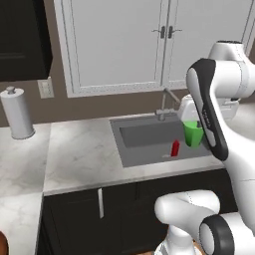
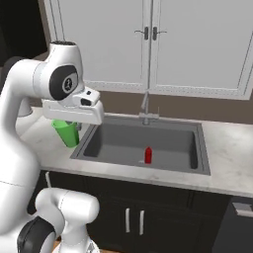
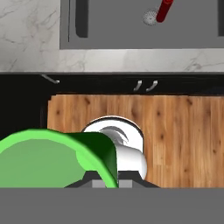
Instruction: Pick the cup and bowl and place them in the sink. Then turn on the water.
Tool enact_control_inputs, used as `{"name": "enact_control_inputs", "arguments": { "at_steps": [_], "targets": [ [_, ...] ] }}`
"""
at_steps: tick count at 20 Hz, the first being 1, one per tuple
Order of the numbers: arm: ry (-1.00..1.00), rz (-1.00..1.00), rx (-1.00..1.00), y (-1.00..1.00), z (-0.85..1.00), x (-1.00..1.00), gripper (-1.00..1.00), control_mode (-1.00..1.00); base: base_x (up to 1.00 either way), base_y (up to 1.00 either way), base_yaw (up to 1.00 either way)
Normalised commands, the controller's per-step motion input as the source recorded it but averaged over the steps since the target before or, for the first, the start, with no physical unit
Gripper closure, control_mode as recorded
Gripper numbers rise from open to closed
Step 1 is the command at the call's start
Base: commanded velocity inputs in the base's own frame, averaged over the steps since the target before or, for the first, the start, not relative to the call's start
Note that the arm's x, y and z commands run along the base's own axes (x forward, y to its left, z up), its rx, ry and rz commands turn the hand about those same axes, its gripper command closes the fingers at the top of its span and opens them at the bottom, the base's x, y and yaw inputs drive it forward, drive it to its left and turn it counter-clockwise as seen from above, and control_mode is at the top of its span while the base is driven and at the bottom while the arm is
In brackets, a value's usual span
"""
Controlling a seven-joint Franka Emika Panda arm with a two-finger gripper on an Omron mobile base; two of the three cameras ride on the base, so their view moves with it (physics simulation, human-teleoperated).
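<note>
My gripper is shut on the bright green cup, which hangs below the hand in the air, on the near side of the sink. From the left base view the cup shows beside my forearm, in front of the dark grey sink. In the hand view the cup is large at the lower left, against the fingertips, with the sink at the top. The faucet shows no water. A reddish-brown sliver at the frame's edge is too small to identify as the bowl.
A small red bottle stands in the basin near the drain. A paper towel roll stands on the counter at the far left. White wall cabinets hang above the faucet. Below the hand are dark cabinet fronts and wooden floor.
</note>
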Motion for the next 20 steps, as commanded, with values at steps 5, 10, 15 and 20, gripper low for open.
{"name": "enact_control_inputs", "arguments": {
  "at_steps": [5, 10, 15, 20],
  "targets": [
    [0.00, 0.00, 0.00, 0.00, 0.00, 0.00, 1.00, 1.00, 0.43, -0.02, 0.00],
    [0.00, 0.00, 0.00, 0.00, 0.00, 0.00, 1.00, 1.00, 0.42, -0.01, 0.00],
    [0.00, 0.00, 0.00, 0.00, 0.00, 0.00, 1.00, 1.00, 0.45, -0.01, 0.00],
    [0.00, 0.00, 0.00, 0.00, 0.00, 0.00, 1.00, 1.00, 0.38, -0.06, 0.00]
  ]
}}
